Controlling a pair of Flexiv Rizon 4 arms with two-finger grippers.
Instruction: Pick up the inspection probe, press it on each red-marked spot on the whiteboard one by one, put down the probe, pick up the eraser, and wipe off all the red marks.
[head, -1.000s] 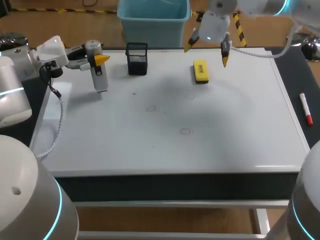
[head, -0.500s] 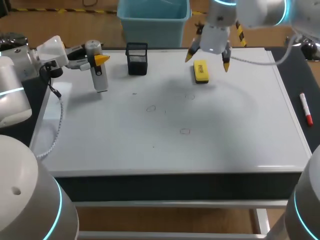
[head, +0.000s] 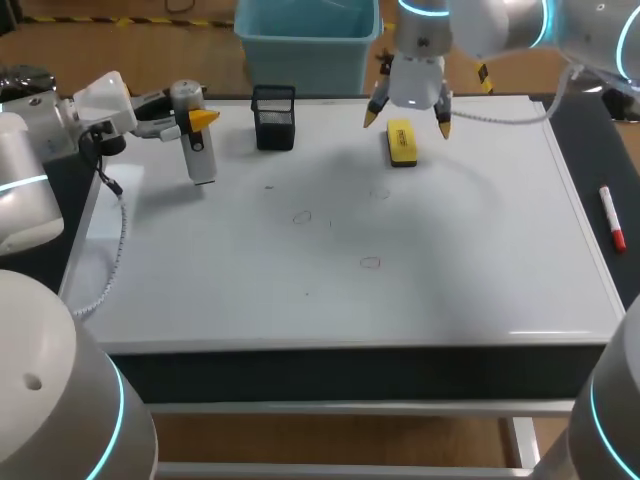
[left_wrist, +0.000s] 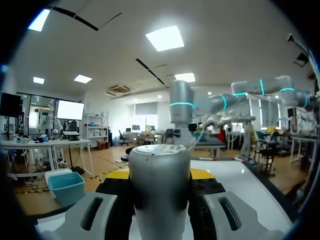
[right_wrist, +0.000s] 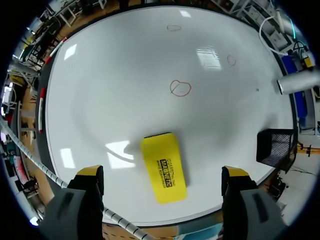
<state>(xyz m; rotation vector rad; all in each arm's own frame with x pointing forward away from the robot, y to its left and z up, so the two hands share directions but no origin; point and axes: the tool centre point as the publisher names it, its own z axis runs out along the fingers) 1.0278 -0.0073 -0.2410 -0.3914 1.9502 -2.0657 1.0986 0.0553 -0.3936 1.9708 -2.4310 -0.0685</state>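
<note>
While left gripper (head: 190, 116) clamps smooth grey cylindrical probe (head: 201, 152) at upper left, right gripper (head: 407, 121) hangs, fingers spread wide, over yellow rectangular eraser (head: 401, 143) on glossy whiteboard (head: 480, 250), upper centre; red oval marks (head: 370, 263) mid-board.

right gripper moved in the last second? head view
Yes. The right gripper has shifted left and down toward the yellow eraser, which has stayed put; its open fingers now stand either side of the eraser.

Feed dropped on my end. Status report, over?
Left gripper shut on probe, upright, left side of whiteboard. Right gripper above eraser, jaws open. Three red marks unwiped. Nothing between jaws and eraser.
</note>
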